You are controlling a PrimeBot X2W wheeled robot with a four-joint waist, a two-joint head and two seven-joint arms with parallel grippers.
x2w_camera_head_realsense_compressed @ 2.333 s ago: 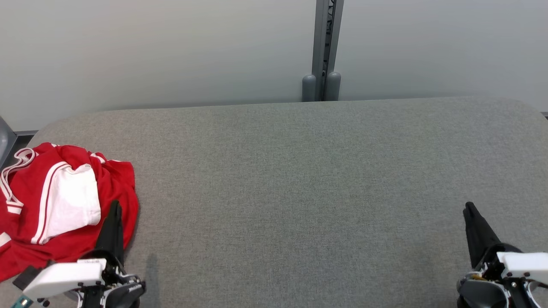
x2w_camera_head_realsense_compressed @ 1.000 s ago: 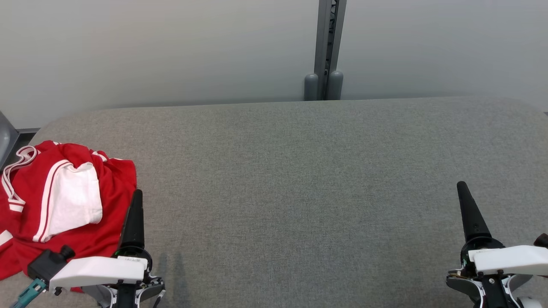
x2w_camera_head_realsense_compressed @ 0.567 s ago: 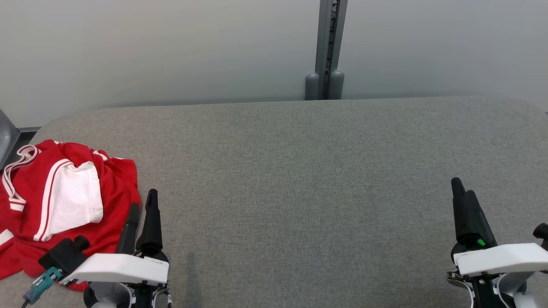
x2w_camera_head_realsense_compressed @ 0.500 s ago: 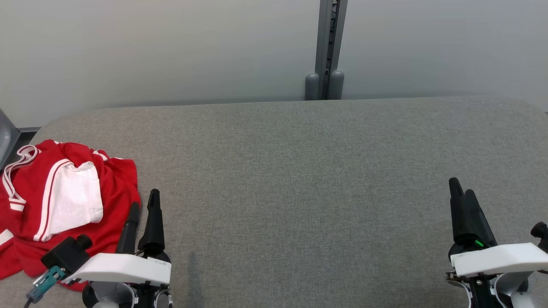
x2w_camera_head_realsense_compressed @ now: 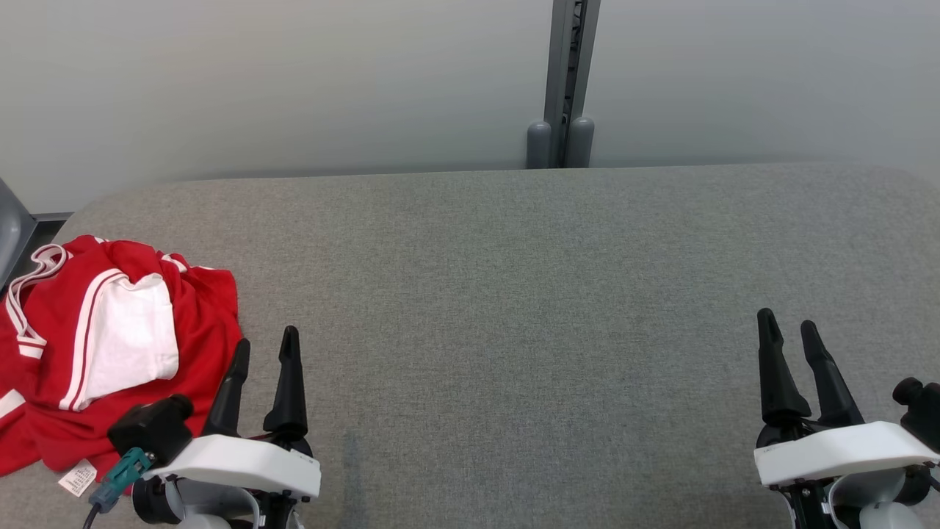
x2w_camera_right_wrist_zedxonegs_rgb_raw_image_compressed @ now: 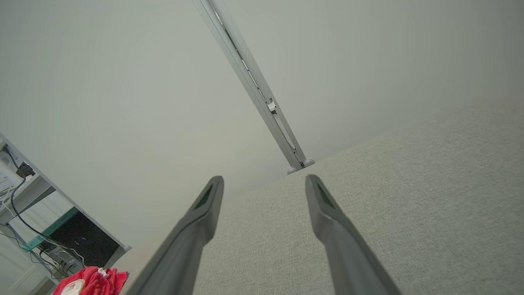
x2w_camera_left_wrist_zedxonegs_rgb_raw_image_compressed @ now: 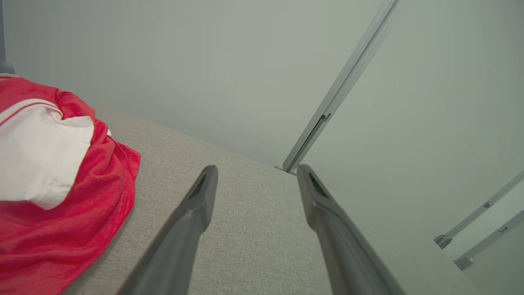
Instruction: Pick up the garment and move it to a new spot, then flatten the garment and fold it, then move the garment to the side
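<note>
A crumpled red garment (x2w_camera_head_realsense_compressed: 110, 345) with white panels and white stripes lies at the left end of the grey table (x2w_camera_head_realsense_compressed: 514, 294). A small white tag shows at its near edge. My left gripper (x2w_camera_head_realsense_compressed: 266, 345) stands open just to the right of the garment's near corner, apart from it, nothing between its fingers. In the left wrist view the garment (x2w_camera_left_wrist_zedxonegs_rgb_raw_image_compressed: 53, 192) lies to the left of the open left gripper (x2w_camera_left_wrist_zedxonegs_rgb_raw_image_compressed: 256, 178). My right gripper (x2w_camera_head_realsense_compressed: 784, 327) is open at the near right of the table, far from the garment. The right wrist view shows the garment (x2w_camera_right_wrist_zedxonegs_rgb_raw_image_compressed: 92, 280) small at the lower left.
A pale wall with a grey vertical post (x2w_camera_head_realsense_compressed: 562, 81) stands behind the table. A grey object (x2w_camera_head_realsense_compressed: 9, 228) pokes in at the left edge. The right wrist view shows a shelf with cables (x2w_camera_right_wrist_zedxonegs_rgb_raw_image_compressed: 24, 192) beyond the table's left end.
Both grippers have turned about their wrists, so each one's two fingers now show side by side. The left gripper shifted right, off the garment's edge. The camera drifted slightly.
</note>
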